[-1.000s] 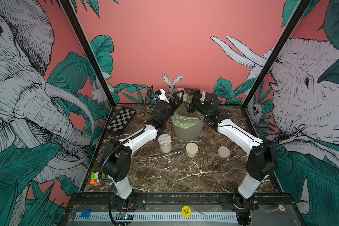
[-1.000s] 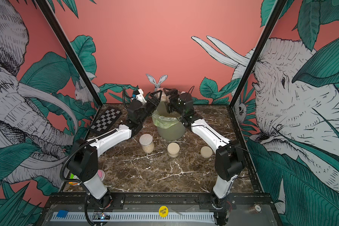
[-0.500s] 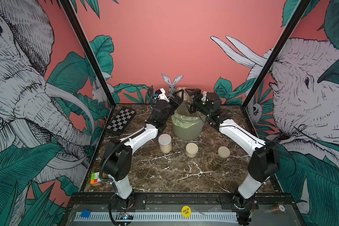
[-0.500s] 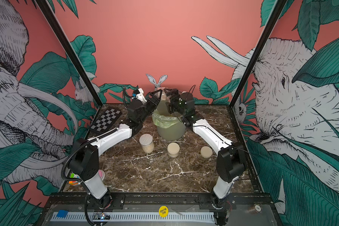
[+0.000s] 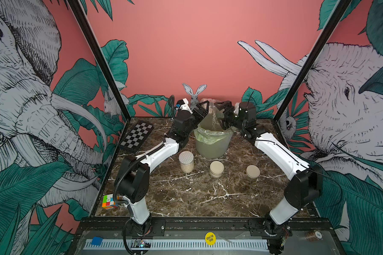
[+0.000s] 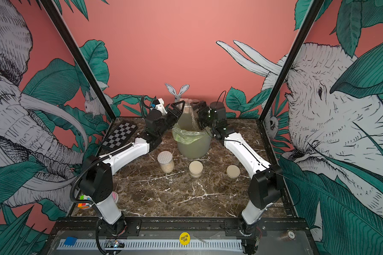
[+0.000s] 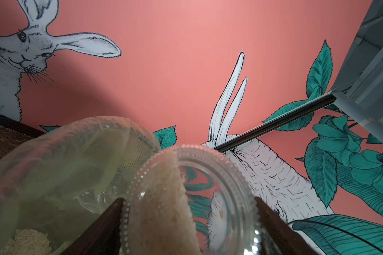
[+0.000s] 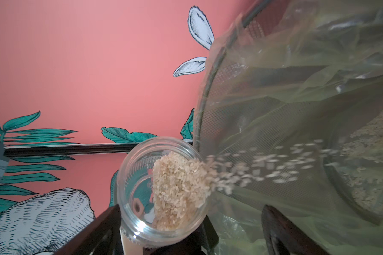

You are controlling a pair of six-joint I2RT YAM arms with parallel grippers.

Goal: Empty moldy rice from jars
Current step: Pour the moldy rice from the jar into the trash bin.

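My left gripper [image 5: 202,108] [image 7: 188,199] is shut on a clear open jar [image 5: 211,107] [image 7: 221,176], tilted over the bin [image 5: 212,145]. Moldy rice [image 5: 213,120] [image 8: 179,183] streams from its mouth into the bin, and more rice [image 7: 161,198] lies along the jar's lower wall. Facing the jar's mouth [image 8: 161,187], my right gripper [image 5: 224,112] [image 8: 191,207] stands open and holds nothing. On the table stand a taller jar with a white dotted lid [image 5: 186,161] and a squat beige-lidded jar [image 5: 216,169]. A flatter beige round [image 5: 253,171] may be a lid or a jar.
The translucent bin has a green-tinted bag [image 6: 184,134] and a heap of rice at its bottom [image 8: 374,143]. A checkerboard [image 5: 136,136] lies at the back left. A colour cube [image 5: 109,201] sits by the left arm's base.
The right arm's elbow has drifted slightly to the right. Both grippers have stayed over the bin with the jar tilted in the left one.
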